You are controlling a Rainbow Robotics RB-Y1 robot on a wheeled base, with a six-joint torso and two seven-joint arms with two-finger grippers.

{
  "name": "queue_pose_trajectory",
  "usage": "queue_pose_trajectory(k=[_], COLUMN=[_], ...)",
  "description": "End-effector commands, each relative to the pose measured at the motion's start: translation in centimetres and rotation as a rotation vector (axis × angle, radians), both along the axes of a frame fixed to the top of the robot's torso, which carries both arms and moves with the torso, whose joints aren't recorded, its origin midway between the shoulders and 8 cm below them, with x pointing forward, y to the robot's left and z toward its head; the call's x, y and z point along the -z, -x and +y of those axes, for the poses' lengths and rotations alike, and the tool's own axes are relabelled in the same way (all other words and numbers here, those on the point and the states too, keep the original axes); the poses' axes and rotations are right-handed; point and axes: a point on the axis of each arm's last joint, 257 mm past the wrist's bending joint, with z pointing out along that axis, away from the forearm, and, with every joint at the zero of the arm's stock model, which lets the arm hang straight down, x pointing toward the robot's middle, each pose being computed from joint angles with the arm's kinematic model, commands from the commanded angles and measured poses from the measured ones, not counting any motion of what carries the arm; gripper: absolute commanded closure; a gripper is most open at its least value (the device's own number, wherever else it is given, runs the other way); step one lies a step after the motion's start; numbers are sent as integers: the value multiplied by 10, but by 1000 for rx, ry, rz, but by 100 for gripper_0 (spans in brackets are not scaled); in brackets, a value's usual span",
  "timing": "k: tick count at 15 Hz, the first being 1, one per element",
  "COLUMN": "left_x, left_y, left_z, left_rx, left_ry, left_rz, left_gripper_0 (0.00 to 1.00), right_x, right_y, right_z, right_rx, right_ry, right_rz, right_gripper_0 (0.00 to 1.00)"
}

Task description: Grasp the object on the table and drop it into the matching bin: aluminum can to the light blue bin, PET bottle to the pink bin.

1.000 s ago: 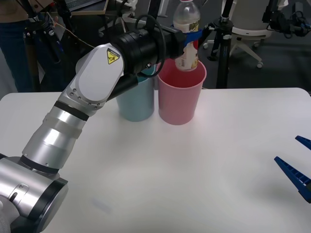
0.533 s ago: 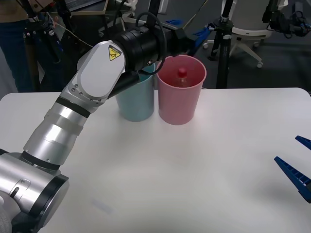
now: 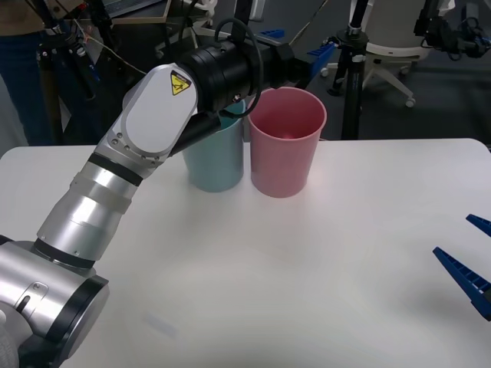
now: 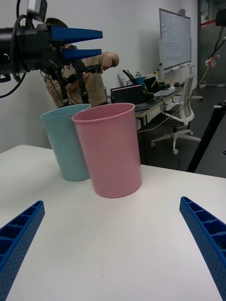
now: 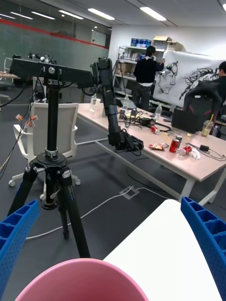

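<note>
A large, flat white surface (image 3: 322,268) with rounded corners carries 2 round, smooth plastic bins that taper downward, standing side by side and touching or nearly so at the far middle: a plain pink bin (image 3: 284,153) on the right and a same-shaped light blue bin (image 3: 215,165) on the left. The left arm, silver and white with a black wrist, reaches far across. Its left hand (image 3: 295,44) hovers above the pink bin's far rim, its 2 ribbed blue fingers spread apart and holding nothing. The right hand (image 3: 469,253) hovers well above the table at the near right edge, its fingers also spread and empty. The PET bottle cannot be made out. With the left hand released above the pink bin, it most likely lies inside that bin, below the rim. Such a bottle should be light, with thin walls that give under a squeeze and a slick skin. The best hold would be around the middle of its body, gently, rather than at the narrow cap. The bins look thin-walled, glossy and light, so a bump could tip them.
</note>
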Motion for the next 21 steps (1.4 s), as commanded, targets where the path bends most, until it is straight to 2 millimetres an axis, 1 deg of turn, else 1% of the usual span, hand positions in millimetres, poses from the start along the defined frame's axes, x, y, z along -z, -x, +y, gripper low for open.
queue_pose_trajectory(k=[1,5,7,9,12,14,16,17,21], left_x=[0,-5,-4,-3,-6,-9,-7,-7,-3], left_y=[1,3,6,9,19,32,50,55,65], left_z=[-1,4,12,24,48,69,86,101,147], left_rx=[8,24,47,77,100,112,170,190,192], left_ry=[10,29,26,7,1,13,-4,-16,-38], left_rz=[6,8,19,13,-20,-28,-6,-16,-76], left_gripper_0=[0,0,0,0,0,0,0,0,0], right_x=[0,0,0,0,0,0,0,0,0], right_y=[0,0,0,0,0,0,0,0,0], right_z=[0,0,0,0,0,0,0,0,0], right_rx=[0,0,0,0,0,0,0,0,0], right_ry=[0,0,0,0,0,0,0,0,0], right_rz=[0,0,0,0,0,0,0,0,0], right_gripper_0=[0,0,0,0,0,0,0,0,0])
